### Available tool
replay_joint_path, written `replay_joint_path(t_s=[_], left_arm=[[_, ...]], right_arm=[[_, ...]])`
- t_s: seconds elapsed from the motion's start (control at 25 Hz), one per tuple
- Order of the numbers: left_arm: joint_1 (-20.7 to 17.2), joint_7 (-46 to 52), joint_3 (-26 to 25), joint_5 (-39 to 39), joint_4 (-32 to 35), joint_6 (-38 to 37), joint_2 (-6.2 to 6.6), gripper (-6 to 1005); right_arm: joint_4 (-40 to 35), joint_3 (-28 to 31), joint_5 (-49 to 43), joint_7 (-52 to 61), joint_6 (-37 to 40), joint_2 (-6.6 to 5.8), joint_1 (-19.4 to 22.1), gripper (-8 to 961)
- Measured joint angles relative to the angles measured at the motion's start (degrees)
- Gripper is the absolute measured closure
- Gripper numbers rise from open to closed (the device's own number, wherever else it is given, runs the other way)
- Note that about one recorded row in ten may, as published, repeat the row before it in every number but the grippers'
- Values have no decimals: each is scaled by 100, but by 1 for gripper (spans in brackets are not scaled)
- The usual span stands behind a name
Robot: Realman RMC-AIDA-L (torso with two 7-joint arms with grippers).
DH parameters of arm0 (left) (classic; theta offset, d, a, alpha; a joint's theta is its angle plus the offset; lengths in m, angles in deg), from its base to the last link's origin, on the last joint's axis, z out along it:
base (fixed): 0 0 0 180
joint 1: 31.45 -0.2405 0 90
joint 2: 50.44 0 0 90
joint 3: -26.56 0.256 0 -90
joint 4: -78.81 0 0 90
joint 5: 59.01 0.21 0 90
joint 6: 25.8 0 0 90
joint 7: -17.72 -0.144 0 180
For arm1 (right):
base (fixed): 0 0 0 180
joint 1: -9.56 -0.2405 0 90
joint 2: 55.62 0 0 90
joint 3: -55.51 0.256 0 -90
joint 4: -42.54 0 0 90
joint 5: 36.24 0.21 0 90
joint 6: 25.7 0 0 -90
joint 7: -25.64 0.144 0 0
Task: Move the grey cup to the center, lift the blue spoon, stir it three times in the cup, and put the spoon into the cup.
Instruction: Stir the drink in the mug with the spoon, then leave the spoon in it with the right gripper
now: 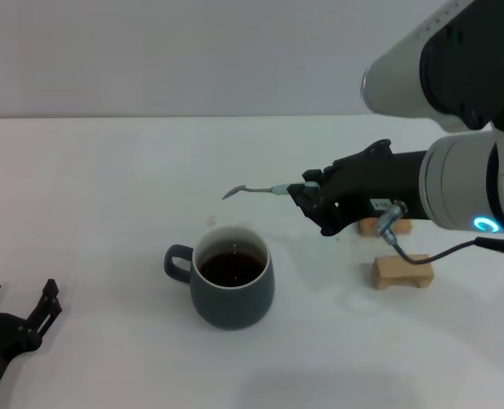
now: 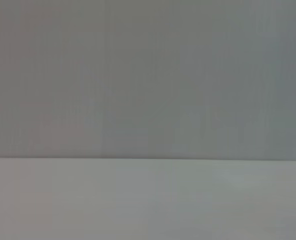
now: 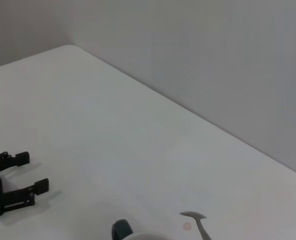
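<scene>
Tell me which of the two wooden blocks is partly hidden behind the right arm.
The farther wooden block: only part of it shows beneath the right gripper holding the blue spoon. The nearer wooden block sits in full view.

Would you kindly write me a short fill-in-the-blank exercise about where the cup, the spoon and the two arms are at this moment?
1. The blue spoon is held in the air by the ____ tool.
2. The grey cup holds a ____ liquid.
3. The left tool rests open near the table's near-left corner, holding ____.
4. Two wooden blocks lie on the cup's ____ side.

Missing words: right; dark; nothing; right
</scene>
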State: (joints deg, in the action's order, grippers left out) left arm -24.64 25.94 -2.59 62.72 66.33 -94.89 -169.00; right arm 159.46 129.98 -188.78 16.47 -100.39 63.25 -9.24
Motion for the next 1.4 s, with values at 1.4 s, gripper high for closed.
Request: replay_joint_path(t_s=[1.4], left_arm=[[142, -5, -22, -3, -12, 270, 2, 136]], right_arm=[[-88, 272, 134, -376, -1253, 23, -1237, 787]])
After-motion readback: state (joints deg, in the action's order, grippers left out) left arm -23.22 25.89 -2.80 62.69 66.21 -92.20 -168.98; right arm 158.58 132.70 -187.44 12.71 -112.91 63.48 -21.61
